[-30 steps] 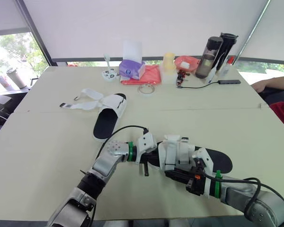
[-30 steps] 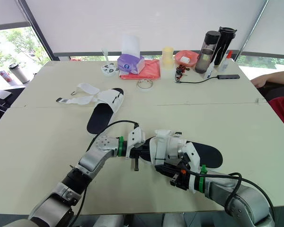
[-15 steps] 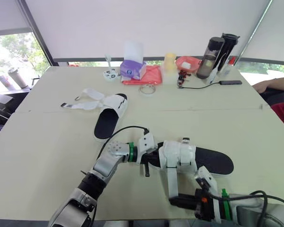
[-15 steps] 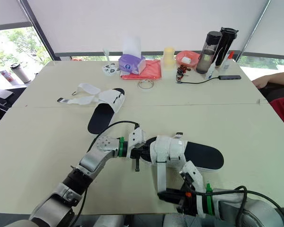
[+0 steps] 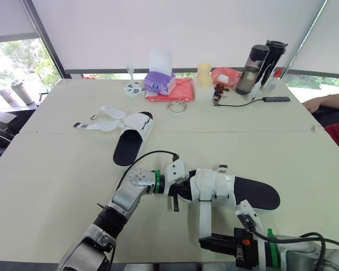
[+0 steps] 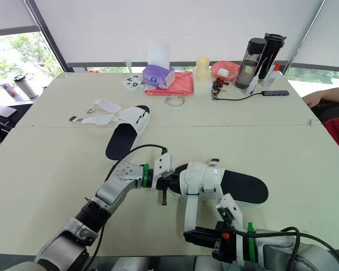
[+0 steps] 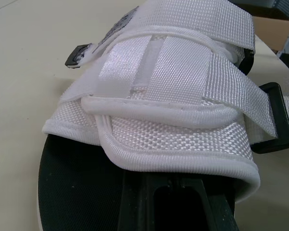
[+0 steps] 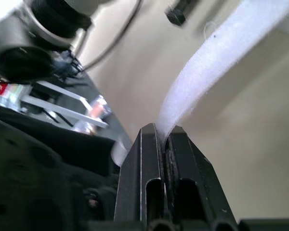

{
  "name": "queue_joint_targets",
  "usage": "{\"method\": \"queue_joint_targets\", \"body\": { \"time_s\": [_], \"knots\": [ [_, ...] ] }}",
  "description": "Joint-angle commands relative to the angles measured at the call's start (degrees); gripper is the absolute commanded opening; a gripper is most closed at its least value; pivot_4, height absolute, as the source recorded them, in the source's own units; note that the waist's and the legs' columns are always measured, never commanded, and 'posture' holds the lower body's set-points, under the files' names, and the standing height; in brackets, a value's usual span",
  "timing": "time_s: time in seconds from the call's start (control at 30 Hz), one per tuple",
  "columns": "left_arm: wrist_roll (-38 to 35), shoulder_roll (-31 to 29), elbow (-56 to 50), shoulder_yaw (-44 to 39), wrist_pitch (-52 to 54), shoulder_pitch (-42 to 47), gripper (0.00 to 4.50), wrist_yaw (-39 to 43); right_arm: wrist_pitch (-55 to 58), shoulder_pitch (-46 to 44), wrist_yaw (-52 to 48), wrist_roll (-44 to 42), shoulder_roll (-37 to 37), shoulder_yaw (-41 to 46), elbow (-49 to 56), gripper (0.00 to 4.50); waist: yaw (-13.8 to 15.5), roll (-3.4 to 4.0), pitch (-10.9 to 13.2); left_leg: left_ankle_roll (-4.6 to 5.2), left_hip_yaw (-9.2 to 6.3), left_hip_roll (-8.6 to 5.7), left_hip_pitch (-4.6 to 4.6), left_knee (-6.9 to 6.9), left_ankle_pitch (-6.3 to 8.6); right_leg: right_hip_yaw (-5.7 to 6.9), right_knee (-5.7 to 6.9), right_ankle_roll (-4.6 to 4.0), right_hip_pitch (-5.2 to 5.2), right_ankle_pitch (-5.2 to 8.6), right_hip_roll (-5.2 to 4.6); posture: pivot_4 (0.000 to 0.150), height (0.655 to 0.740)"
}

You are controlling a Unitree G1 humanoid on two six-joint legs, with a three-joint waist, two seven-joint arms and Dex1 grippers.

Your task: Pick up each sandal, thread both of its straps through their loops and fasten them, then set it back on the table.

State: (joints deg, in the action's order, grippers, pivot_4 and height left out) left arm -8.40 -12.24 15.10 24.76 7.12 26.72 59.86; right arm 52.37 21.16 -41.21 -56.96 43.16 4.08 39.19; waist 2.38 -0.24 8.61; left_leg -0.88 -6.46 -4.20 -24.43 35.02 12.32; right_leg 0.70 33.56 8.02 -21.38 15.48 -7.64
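Near sandal (image 5: 254, 193): it lies on the table (image 5: 56, 169) close to the near edge, black footbed up. Its long axis runs across my front, heel end to my right and white upper (image 5: 214, 183) to my left.

Left gripper (image 5: 179, 195): it sits at the upper's open end, touching the sandal. Whether it is spread or closed I cannot tell.

Right gripper (image 5: 204, 243): it is pressed together on the free end of a white strap (image 5: 204, 217), nearer me than the sandal. The strap runs straight from the upper back to this gripper.

Far sandal (image 5: 130, 141): it lies well apart, farther out and to my left. Its long axis points away from me, and its loose straps (image 5: 99, 121) are spread out to the left.
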Motion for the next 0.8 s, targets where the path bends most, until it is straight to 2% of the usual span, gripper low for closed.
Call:
{"method": "queue_joint_targets", "body": {
  "time_s": [0.03,0.2,0.3,0.47,0.63,0.8],
  "knots": [
    [4.8,-2.6,7.4,2.0,2.5,-2.3,0.0,-1.0,1.2,-2.2,0.4,-13.9,2.1,6.2,5.0,0.09,0.0,-0.02,0.0,0.0,0.0,0.0,0.0,0.0,0.0,0.0,0.0,0.0,0.0,0.0,0.0,0.15,0.74],
    [4.9,-2.2,8.8,2.2,1.7,-1.4,0.0,-1.2,-0.4,-9.3,8.0,-31.8,4.5,10.1,4.3,0.09,0.1,-0.03,0.1,0.0,0.0,0.01,-0.03,0.01,0.0,0.0,0.0,-0.03,0.01,-0.02,-0.03,0.15,0.74],
    [5.0,-1.9,9.2,2.4,1.3,-1.2,0.0,-1.4,-0.8,-15.0,12.3,-36.8,4.0,8.4,0.8,0.09,0.2,0.0,0.2,0.01,0.0,-0.02,-0.09,0.01,0.0,0.0,-0.02,-0.04,-0.03,-0.02,-0.04,0.15,0.74],
    [5.1,-1.7,9.5,2.3,1.0,-1.3,0.0,-1.7,-0.9,-25.4,21.4,-36.7,0.2,4.6,-8.8,0.09,0.0,-0.07,0.3,0.02,0.0,-0.05,-0.09,0.07,-0.01,0.01,-0.02,-0.09,-0.02,-0.06,-0.05,0.15,0.74],
    [5.1,-2.2,8.8,1.9,1.2,-2.0,0.0,-2.5,0.2,-30.0,24.4,-34.9,-2.5,3.3,-13.1,0.09,-0.1,-0.03,0.3,0.04,0.0,-0.04,-0.05,0.09,-0.02,0.0,0.0,-0.15,0.0,-0.1,-0.02,0.15,0.74],
    [5.0,-2.1,8.7,1.6,1.4,-2.2,0.0,-3.0,0.6,-30.4,25.7,-35.3,-3.6,3.9,-14.1,0.09,-0.1,-0.04,0.3,0.05,0.0,-0.04,0.02,0.13,-0.03,-0.01,0.25,-0.16,-0.02,-0.11,-0.01,0.15,0.74]
  ]
}}
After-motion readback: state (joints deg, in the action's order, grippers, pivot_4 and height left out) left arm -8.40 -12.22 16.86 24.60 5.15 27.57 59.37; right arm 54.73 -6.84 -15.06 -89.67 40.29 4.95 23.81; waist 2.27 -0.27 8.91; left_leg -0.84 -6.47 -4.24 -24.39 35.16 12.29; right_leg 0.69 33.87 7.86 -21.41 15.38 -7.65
